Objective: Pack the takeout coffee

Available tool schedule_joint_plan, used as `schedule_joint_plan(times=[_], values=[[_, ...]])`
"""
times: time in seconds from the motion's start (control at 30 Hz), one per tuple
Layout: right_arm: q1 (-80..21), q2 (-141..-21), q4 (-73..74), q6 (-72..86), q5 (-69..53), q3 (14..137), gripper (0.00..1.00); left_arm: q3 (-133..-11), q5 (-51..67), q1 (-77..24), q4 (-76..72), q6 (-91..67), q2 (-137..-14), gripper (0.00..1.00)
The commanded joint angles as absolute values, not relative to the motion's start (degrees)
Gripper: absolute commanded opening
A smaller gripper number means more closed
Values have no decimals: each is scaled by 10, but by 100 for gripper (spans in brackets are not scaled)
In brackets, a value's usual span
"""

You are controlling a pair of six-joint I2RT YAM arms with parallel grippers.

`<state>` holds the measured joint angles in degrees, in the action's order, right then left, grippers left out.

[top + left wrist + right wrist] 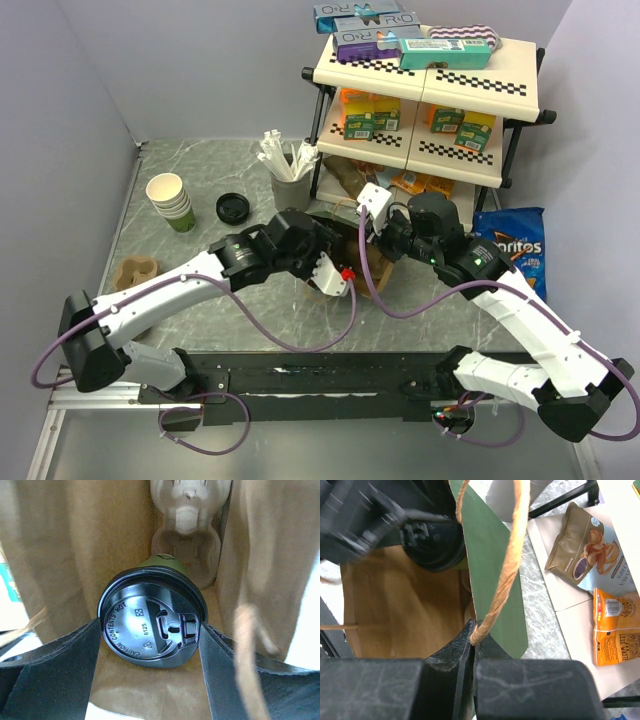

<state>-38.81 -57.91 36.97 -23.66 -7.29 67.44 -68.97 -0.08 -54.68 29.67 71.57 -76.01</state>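
Though green-walled, black-lidded takeout coffee

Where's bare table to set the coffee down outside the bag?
Back-left marble, behind the white cup stack and loose lid, is bare; so is the strip between bag and base rail. Right side, by shelf and Doritos, is crowded.

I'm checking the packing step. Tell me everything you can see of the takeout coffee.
The takeout coffee is a dark green paper cup. Its round black plastic lid, embossed CAUTION CONTENTS HOT and with its sip tab closed, faces the left wrist camera, so only a sliver of green wall shows behind. It is inside the brown paper bag, in front of a pulp cup carrier. The left gripper appears to clamp the lid's rim from both sides.
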Motion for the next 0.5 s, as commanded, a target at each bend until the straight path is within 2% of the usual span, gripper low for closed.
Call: schedule_joint_plan(times=[0.0,0.47], values=[[-391,-573,365,-237,-77,696,0,-709,-88,-555,260,718,-775,1],[-392,-566,365,-252,-77,686,0,-689,-124,-526,268,801,-735,1]])
